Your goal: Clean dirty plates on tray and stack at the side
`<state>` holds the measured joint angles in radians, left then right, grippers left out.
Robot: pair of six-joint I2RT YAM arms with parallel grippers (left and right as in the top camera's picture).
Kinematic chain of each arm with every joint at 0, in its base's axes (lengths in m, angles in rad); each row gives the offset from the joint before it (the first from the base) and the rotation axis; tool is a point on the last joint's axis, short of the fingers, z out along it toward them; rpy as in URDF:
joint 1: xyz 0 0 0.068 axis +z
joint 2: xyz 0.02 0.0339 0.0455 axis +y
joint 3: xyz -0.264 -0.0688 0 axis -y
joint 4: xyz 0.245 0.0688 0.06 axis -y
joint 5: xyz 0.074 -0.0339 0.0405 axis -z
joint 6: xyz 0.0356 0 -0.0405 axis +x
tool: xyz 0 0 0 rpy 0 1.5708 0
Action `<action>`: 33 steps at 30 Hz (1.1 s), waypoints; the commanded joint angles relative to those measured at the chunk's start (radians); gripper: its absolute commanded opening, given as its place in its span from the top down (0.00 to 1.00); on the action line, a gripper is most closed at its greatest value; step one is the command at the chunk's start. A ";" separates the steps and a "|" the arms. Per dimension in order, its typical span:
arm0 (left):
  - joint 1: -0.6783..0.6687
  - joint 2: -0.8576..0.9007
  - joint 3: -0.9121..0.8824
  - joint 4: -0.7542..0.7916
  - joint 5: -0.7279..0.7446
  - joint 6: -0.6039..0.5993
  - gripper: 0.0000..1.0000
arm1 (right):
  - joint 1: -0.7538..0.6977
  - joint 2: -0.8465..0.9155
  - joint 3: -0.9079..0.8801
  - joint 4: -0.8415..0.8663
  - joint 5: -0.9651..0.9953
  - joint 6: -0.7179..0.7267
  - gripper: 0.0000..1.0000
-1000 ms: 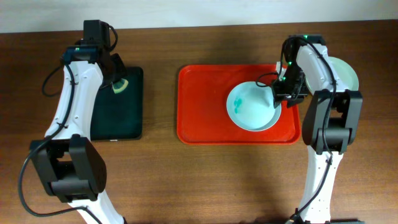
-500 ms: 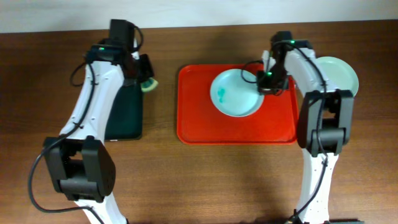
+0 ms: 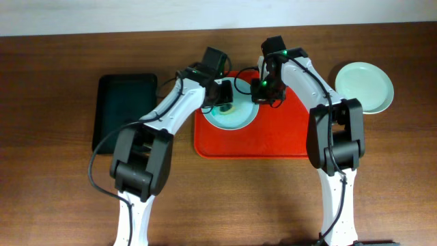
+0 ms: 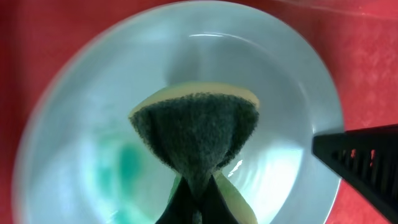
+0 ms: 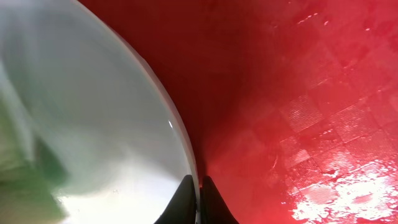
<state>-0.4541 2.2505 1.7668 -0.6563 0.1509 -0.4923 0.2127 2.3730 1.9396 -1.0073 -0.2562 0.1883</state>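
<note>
- Now, left gripper [image 3: 224,102] is clenched on a sponge [image 4: 194,134], dark green scouring face turned up away from the plate [image 3: 239,117], yellow foam showing behind it.
- Sponge sits over the plate's middle; whether it touches the surface, I cannot tell.
- Teal smear [image 4: 124,165] lies in the plate's bowl, beside the sponge.
- Plate lies in the left half of the red tray [image 3: 280,137].
- Right gripper [image 5: 195,194] pinches the plate's rim on its right side, fingers closed thin on the edge.
- Second plate [image 3: 364,87], pale mint, lies on the table [image 3: 54,171], right of the tray and apart from it.
- Black tray [image 3: 125,113] lies left of the red one.
</note>
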 commanded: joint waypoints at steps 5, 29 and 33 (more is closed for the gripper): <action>0.007 0.100 0.003 -0.118 -0.535 0.053 1.00 | 0.016 0.024 -0.011 0.001 0.050 0.011 0.96; 0.054 -0.023 0.258 -0.397 -0.606 -0.013 1.00 | 0.017 -0.005 0.010 -0.042 0.058 -0.081 0.96; 0.267 -0.122 0.253 -0.491 -0.415 -0.020 1.00 | 0.043 -0.114 0.158 -0.171 0.286 -0.087 0.96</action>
<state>-0.2977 2.1712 2.0045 -1.1007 -0.3119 -0.4900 0.2390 2.3566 2.0205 -1.1435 -0.1627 0.1196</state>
